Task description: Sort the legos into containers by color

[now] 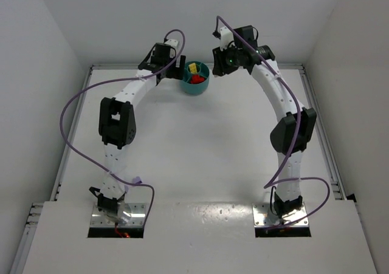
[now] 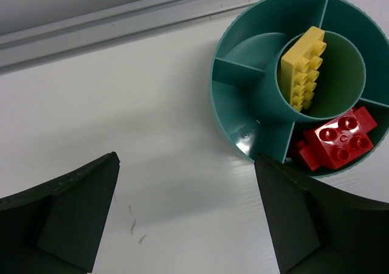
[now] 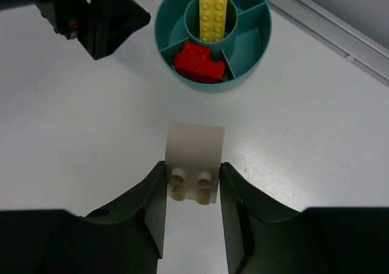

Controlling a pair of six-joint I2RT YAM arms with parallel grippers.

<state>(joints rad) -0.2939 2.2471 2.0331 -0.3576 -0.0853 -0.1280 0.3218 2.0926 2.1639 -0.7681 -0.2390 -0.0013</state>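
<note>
Right claw [image 3: 193,172] pinches a pale brick [image 3: 194,151] near the teal bowl [image 3: 248,43], left claw [image 2: 187,164] hangs spread and empty just beside it.

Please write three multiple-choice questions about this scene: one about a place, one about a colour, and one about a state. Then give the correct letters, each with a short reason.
1. Where does the yellow brick lie?
A) inside the central ring of the bowl
B) on the table beside the bowl
C) in an outer compartment

2. What colour is the lego in the one filled outer compartment of the bowl?
A) teal
B) red
C) purple

3. What is the state of the right gripper?
A) open and empty
B) shut on a pale brick
C) resting inside the bowl

Answers:
1 A: both wrist views show it standing inside the ring.
2 B: the red bricks sit between two inner walls, and the other outer compartments look empty.
3 B: its fingers press both sides of the pale brick, short of the bowl.
</note>
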